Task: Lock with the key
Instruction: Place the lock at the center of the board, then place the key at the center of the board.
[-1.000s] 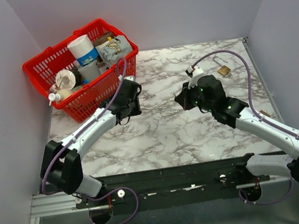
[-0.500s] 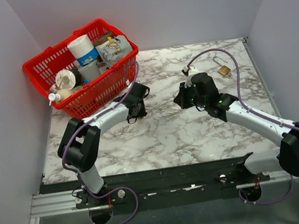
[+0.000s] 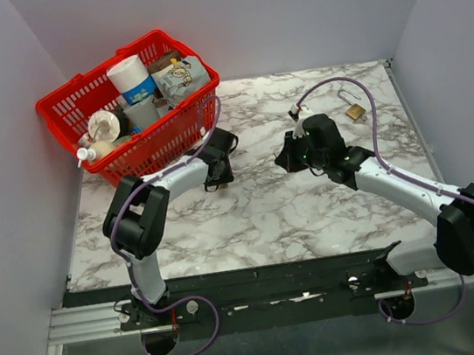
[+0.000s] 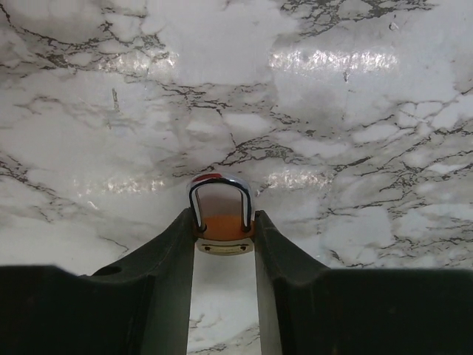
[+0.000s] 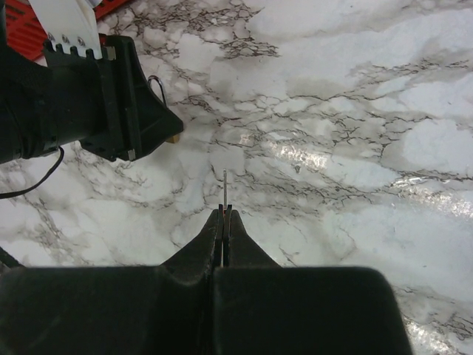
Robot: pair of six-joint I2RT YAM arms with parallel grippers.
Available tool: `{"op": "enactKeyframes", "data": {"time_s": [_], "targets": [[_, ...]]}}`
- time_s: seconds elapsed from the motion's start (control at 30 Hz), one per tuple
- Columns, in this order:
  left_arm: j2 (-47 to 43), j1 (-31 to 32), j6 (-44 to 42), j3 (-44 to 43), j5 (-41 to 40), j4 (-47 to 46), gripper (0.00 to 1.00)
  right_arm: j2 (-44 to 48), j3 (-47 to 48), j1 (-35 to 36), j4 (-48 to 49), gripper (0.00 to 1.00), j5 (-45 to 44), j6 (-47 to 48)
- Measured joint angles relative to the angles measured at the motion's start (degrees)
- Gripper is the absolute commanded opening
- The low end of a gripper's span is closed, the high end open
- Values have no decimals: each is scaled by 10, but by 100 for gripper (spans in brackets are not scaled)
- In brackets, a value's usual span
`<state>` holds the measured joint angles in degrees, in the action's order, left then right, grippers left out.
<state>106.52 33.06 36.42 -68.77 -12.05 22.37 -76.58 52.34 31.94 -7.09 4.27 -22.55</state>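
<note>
Aligning key to lock: step judged in hand, insertion not yet begun.

Item 1. Left gripper (image 4: 224, 225): jaws narrow, clamped either side of a small brass padlock (image 4: 222, 213). The chrome shackle points to 12 o'clock in the left wrist view, just above the marble table (image 3: 260, 218).

Item 2. Right gripper (image 5: 224, 216): pinched tight on a key (image 5: 225, 188). The thin blade is seen edge-on, projecting toward 12 o'clock in the right wrist view.

Item 3. Relation: overhead, the held padlock sits at 9 o'clock from the key, apart, nothing touching. From the right wrist, the left gripper lies at 10 o'clock of the blade tip.

Item 4. Keyway: not readable in any view, so I cannot tell which way it points.

Handling advice: turn the padlock so the keyway faces the blade and match the blade edge to the slot. Approach slowly along one straight line, with the left clamp firm against the push. Likely fault: blade skidding off the brass.

Also present: second padlock (image 3: 354, 111) at 1 o'clock on the far side; red basket (image 3: 76, 98) at 10 o'clock.
</note>
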Motion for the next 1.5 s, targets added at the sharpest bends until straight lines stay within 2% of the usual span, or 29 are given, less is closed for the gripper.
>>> {"op": "enactKeyframes", "data": {"time_s": [0.07, 0.1, 0.2, 0.47, 0.57, 0.6, 0.87, 1.03, 1.23, 1.5], "targets": [[5, -1, 1, -6, 1, 2, 63, -5, 0, -2, 0, 1, 3, -1], [7, -2, 5, -7, 2, 2, 71, -7, 0, -2, 0, 1, 4, -2], [8, -2, 7, -9, 3, 8, 78, -14, 0, -4, 0, 1, 7, -4], [-6, -2, 14, -29, 23, 40, 84, -31, 1, -9, 0, 1, 20, -6], [-48, -2, 10, -45, 36, 55, 97, -47, 6, -9, 2, 1, 38, -15], [-65, -2, 9, -49, 39, 57, 99, -53, 8, -9, 3, 1, 45, -19], [-240, -2, -30, -41, 70, 59, 99, -146, 28, -9, 54, 1, 101, -96], [-320, -41, -57, 12, 123, 59, 99, -243, 90, -4, 74, 1, 118, -137], [-332, -122, -81, 39, 166, 79, 99, -319, 165, 10, 78, 1, 122, -176], [-333, -178, -92, -3, 211, 76, 99, -365, 180, 43, 74, 1, 120, -217]]}}
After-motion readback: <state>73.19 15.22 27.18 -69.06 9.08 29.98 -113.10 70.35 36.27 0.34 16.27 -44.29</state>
